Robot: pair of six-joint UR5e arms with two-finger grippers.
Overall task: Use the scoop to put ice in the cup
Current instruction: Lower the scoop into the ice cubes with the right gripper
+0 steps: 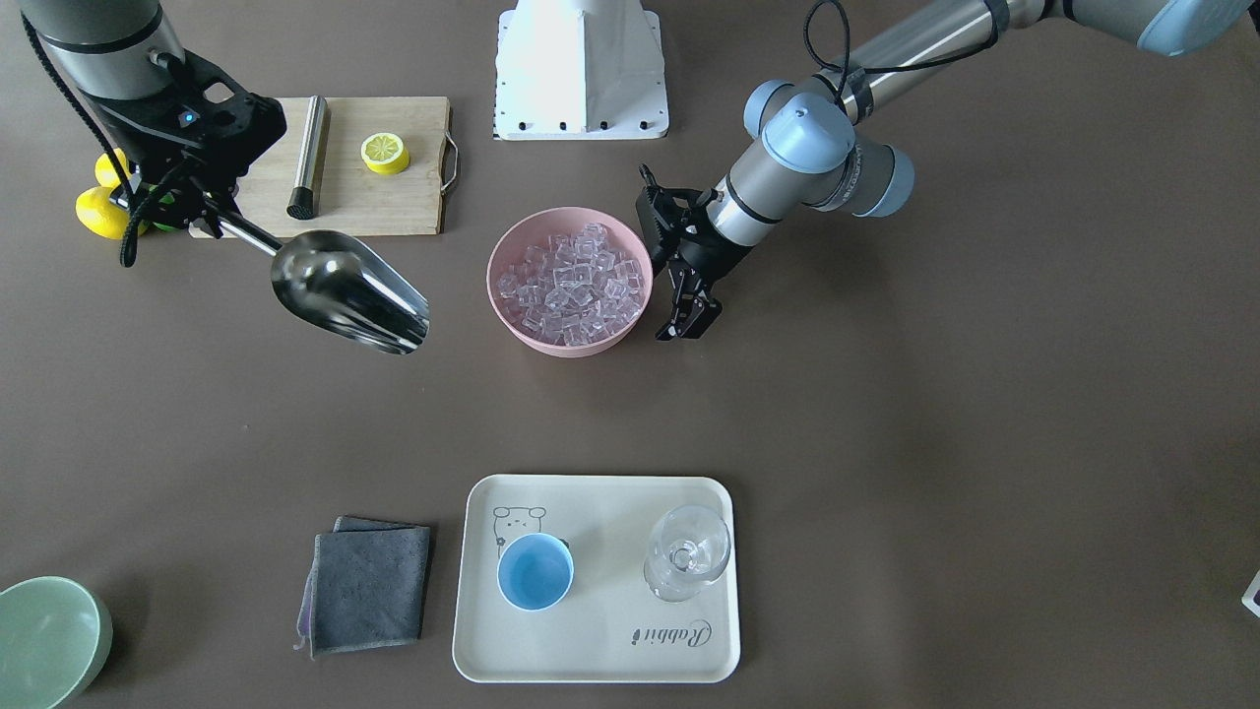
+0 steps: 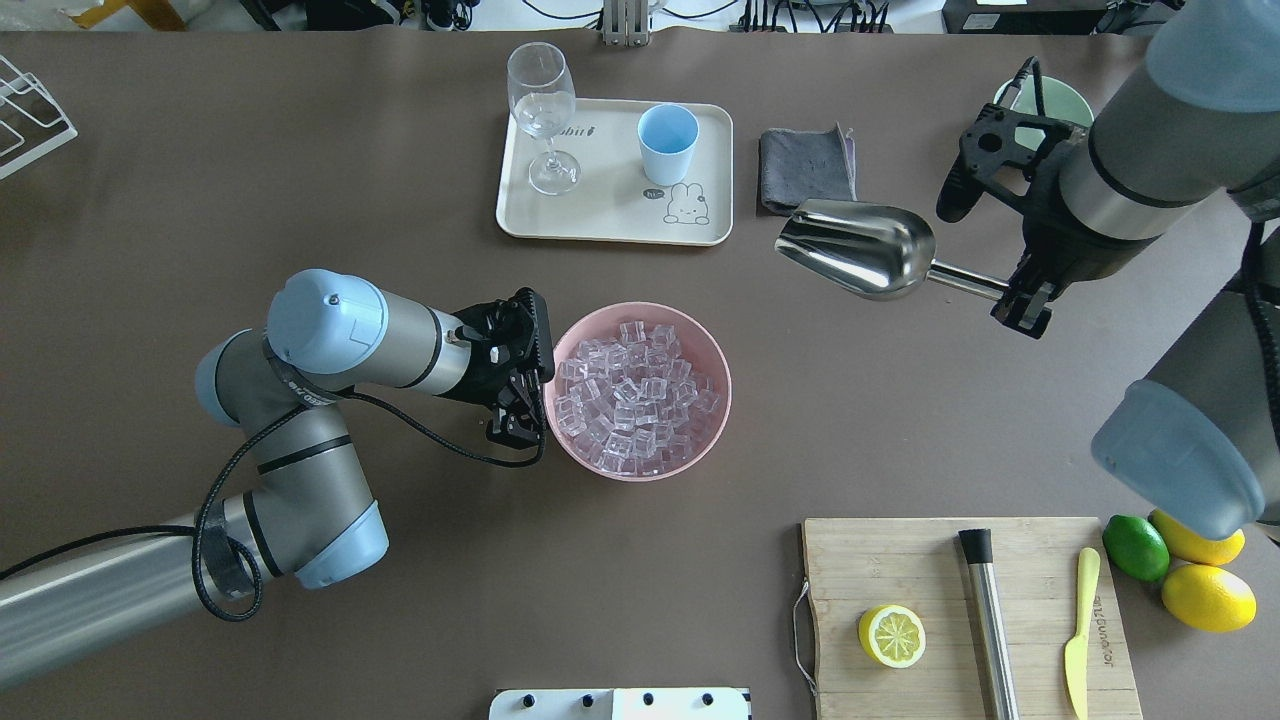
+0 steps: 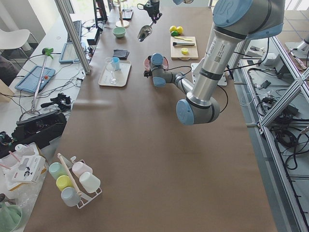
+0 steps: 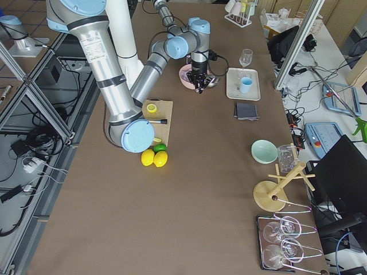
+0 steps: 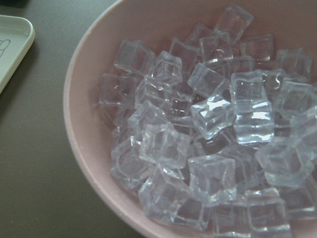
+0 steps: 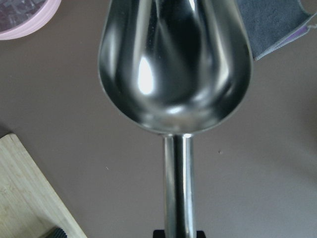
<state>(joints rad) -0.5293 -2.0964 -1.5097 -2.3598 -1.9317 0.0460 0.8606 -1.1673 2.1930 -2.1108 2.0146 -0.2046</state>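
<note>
the right hand (image 2: pixel 1022 308) pinches the end of the short straight handle of the scoop (image 2: pixel 860 248), its fingers pressed against the steel, and holds it clear above the worktop (image 2: pixel 300 180). the trough lies roughly level with its open mouth pointing toward the robot's left, and in the right wrist view its shiny inside shows only reflections. in the overhead view the scoop hangs just this side of a folded grey cloth (image 2: pixel 805 170) and well apart from the pink bowl (image 2: pixel 728 390), which stands near the middle of the worktop. the ice (image 2: pixel 635 400) lies heaped in that bowl, the clear cubes filling it close to the rim. the left hand (image 2: pixel 515 425) sits low just beside the bowl's rim on the robot's left, pointing down at the worktop; whether its fingers are spread or pressed together cannot be told, nor whether they touch the bowl. farther out, on the far side of the bowl, a cream tray (image 2: pixel 610 215) carries the cup (image 2: pixel 667 143), upright, light blue, on the half nearer the cloth, and a clear stemmed glass (image 2: pixel 542 100) standing on the other half, apart from the cup. a pale green bowl (image 2: pixel 1060 95) shows behind the right wrist. near the robot's right side a wooden cutting board (image 2: pixel 900 560) bears a lemon half (image 2: pixel 891 636), a steel rod (image 2: pixel 990 610) with a black tip and a yellow knife (image 2: pixel 1078 640); a lime (image 2: pixel 1135 547) and two lemons (image 2: pixel 1208 597) lie just beside the board.
</note>
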